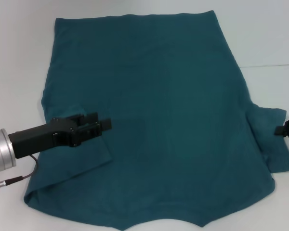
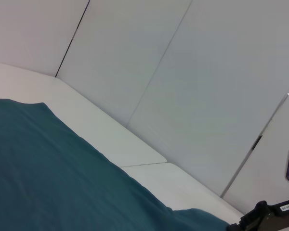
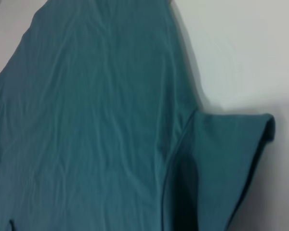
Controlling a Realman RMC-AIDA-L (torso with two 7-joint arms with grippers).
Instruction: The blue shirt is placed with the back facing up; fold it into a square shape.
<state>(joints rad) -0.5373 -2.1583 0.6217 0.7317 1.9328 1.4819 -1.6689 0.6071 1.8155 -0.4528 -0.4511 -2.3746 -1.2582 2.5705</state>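
Evidently the blue shirt [image 1: 159,120] lies flat, back up, for folding. Left gripper [image 1: 98,126] hovers over the folded-in left sleeve [image 1: 82,154]; its fingers are part open. Right gripper [image 1: 285,130] sits at the right sleeve [image 1: 272,139], finger opening indeterminate.

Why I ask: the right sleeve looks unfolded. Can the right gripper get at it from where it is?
Probably yes: the right gripper sits at the right sleeve of the blue shirt, with nothing between them.

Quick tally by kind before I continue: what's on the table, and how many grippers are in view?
Dark teal-blue short-sleeved cotton shirt: 1
Black robot grippers: 2, left gripper over the left sleeve, right gripper at the right sleeve
White table: 1
Total: 4
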